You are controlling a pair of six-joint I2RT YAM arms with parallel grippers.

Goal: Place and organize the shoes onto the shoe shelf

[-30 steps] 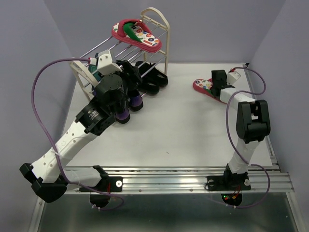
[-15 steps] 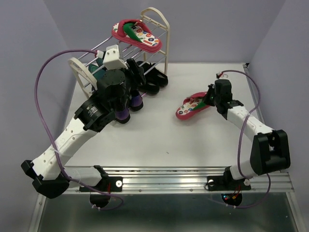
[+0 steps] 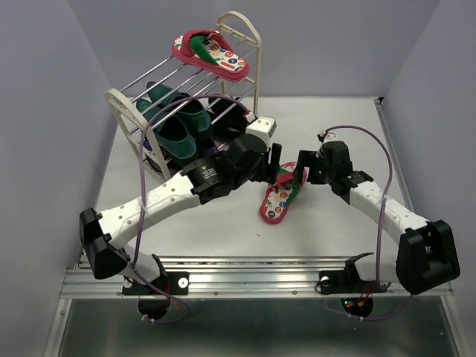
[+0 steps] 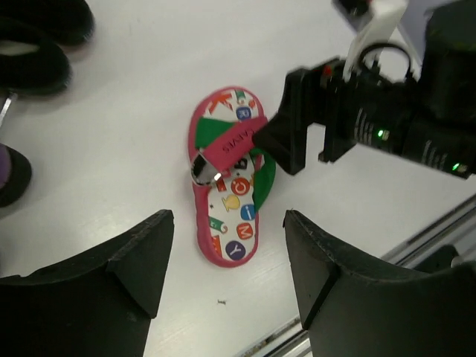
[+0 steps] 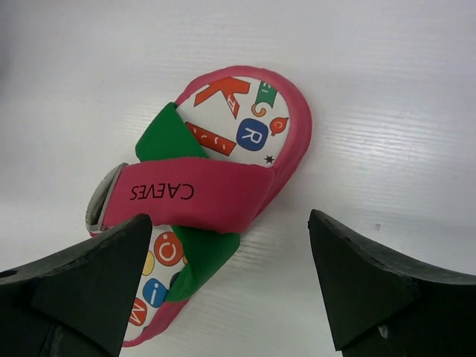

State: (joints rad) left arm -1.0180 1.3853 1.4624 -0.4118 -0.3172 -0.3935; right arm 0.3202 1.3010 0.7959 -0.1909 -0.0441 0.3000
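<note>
One red flip-flop [image 3: 277, 198] with a patterned insole lies flat on the white table, toe toward the back wall. It fills the right wrist view [image 5: 201, 186] and shows in the left wrist view [image 4: 227, 182]. My right gripper [image 3: 297, 177] stands open just right of its strap [image 5: 186, 195], holding nothing [image 5: 230, 279]. My left gripper [image 3: 272, 169] hovers open above it, and its fingers [image 4: 227, 297] are empty. The other red flip-flop [image 3: 211, 53] rests on the top tier of the shoe shelf [image 3: 120, 103]. Dark green shoes [image 3: 175, 123] sit on a lower tier.
Black shoes [image 4: 33, 59] and a purple shoe toe [image 4: 10, 175] lie at the left edge of the left wrist view. A metal rail [image 3: 260, 272] runs along the table's near edge. Purple cables loop over both arms. Grey walls close in on three sides.
The right gripper pulled the flip-flop from the right side to the table's middle, then opened and let it go. The left arm swung from the shelf to above that flip-flop.
</note>
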